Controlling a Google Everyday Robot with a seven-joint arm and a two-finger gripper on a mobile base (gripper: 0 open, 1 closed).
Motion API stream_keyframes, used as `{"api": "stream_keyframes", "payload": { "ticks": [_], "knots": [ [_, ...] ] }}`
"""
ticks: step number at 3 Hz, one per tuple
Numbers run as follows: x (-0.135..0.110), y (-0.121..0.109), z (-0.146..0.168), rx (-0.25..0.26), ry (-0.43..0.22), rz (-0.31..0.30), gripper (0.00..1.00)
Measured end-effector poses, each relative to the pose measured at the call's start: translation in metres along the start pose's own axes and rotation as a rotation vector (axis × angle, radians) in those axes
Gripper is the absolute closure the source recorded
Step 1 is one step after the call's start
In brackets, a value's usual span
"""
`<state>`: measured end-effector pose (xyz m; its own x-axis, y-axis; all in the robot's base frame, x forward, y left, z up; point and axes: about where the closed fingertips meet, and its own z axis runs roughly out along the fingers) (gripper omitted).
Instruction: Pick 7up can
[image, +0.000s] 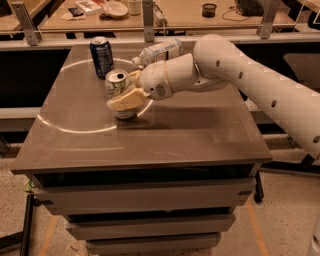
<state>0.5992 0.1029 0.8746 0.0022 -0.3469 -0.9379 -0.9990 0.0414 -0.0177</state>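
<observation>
The 7up can (116, 81), pale silver with green markings and a silver top, stands upright on the brown table (190, 135), left of centre. My gripper (128, 90) reaches in from the right at can height. It is partly closed and closing on the can: the near finger (125, 101) crosses in front of the can's lower body, and the far finger (134, 76) lies behind its right side. The can's base rests on the table.
A dark blue can (102, 56) stands just behind and left of the 7up can. A clear plastic bottle (159, 51) lies on its side behind the gripper. My white arm (250, 80) spans the table's right side. A cluttered desk (115, 7) lies beyond.
</observation>
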Motion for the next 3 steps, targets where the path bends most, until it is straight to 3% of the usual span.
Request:
{"api": "stream_keyframes", "payload": {
  "ticks": [1,2,3],
  "knots": [
    [-0.03,-0.006,-0.017,0.039,-0.037,-0.041,0.87],
    [-0.067,-0.008,-0.037,0.058,-0.061,-0.088,1.0],
    [-0.071,-0.009,-0.039,0.061,-0.065,-0.093,1.0]
  ]
}}
